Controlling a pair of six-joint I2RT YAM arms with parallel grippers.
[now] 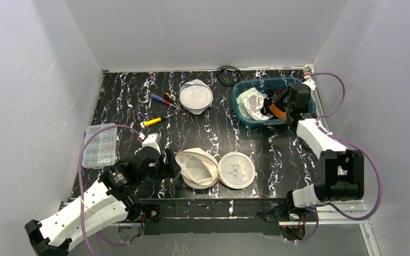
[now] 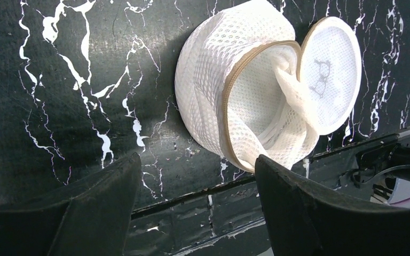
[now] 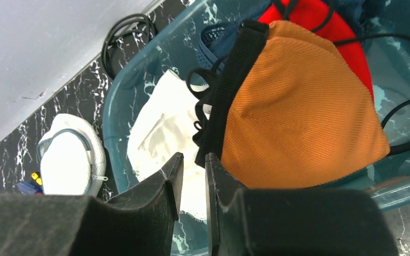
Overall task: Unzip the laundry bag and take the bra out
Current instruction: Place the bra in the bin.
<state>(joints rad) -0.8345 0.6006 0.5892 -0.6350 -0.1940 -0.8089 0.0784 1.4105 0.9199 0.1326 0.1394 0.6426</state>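
Sharing the bin with orange bra, white garment; left gripper spread, right gripper unclear.

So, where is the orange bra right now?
In the top view, the orange bra lies in the teal bin at the far right, beside a white garment.

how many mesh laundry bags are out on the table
2. The open bag lies unzipped at the near edge, its round lid flipped out beside it. The zipped bag sits at the back, left of the blue bin. Clothes in the bin may hide another.
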